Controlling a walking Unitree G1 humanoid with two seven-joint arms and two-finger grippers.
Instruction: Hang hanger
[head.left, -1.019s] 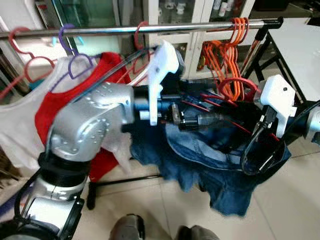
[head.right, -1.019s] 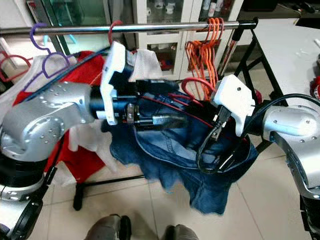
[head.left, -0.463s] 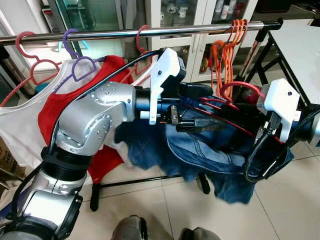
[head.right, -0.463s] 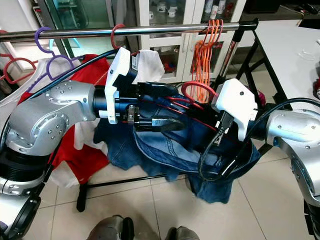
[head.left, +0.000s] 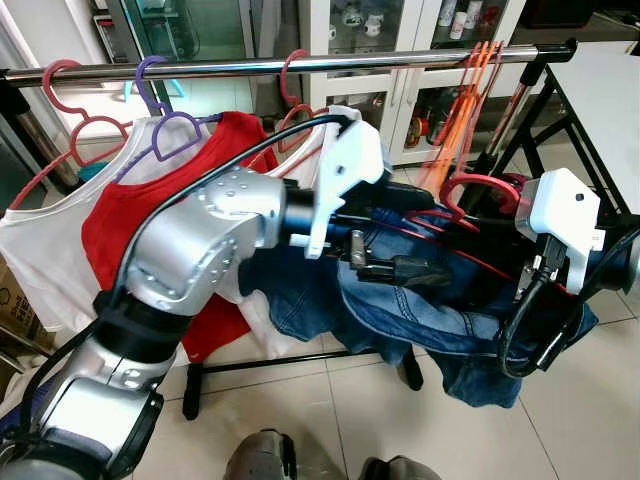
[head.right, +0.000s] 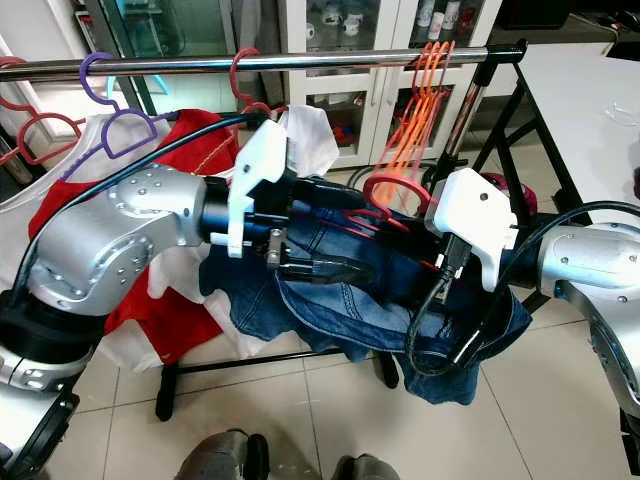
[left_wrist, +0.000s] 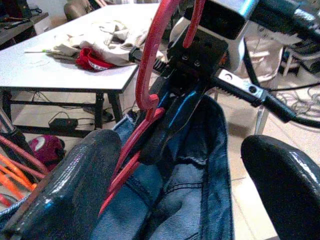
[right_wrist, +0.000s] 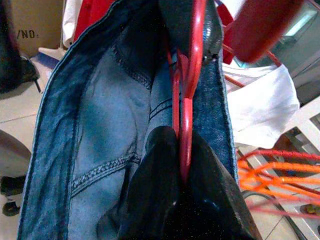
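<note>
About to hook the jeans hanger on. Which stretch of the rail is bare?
The rail is bare between the red hanger hook and the orange hangers. Left of that, purple and pink hooks crowd it.

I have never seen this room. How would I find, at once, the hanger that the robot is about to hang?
Look below the long metal rail, in front of the bunch of orange hangers near its right end. There the right gripper is shut on a red hanger carrying blue denim jeans. Unlike the pink, purple and orange hangers, its hook is not on the rail.
</note>
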